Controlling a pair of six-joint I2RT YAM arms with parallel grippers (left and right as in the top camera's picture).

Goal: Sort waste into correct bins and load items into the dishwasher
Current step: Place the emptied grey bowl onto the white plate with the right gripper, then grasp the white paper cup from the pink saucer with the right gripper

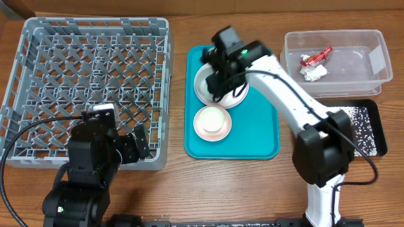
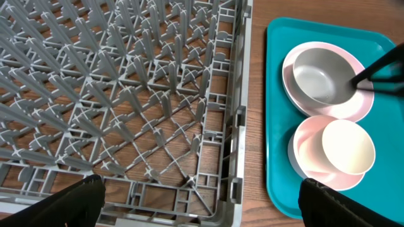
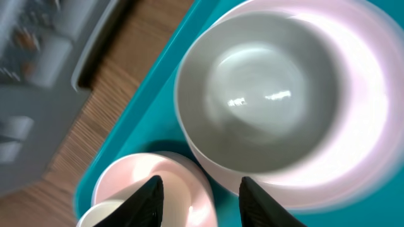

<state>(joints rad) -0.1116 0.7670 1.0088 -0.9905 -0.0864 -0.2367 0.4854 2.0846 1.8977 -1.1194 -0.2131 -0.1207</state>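
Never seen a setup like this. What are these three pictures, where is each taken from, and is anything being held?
These are two robot arms at a wooden table, each ending in a two-finger gripper. The wide picture looks down from above; the other two come from cameras on the wrists. The left gripper hangs open over a grey dish rack. The right gripper is open above a greyish bowl sitting on a white plate on a teal tray. Beside it a cup sits in a pinkish bowl. A clear tub holds a red wrapper and paper wad; a black tray holds white grains. Nothing is held.
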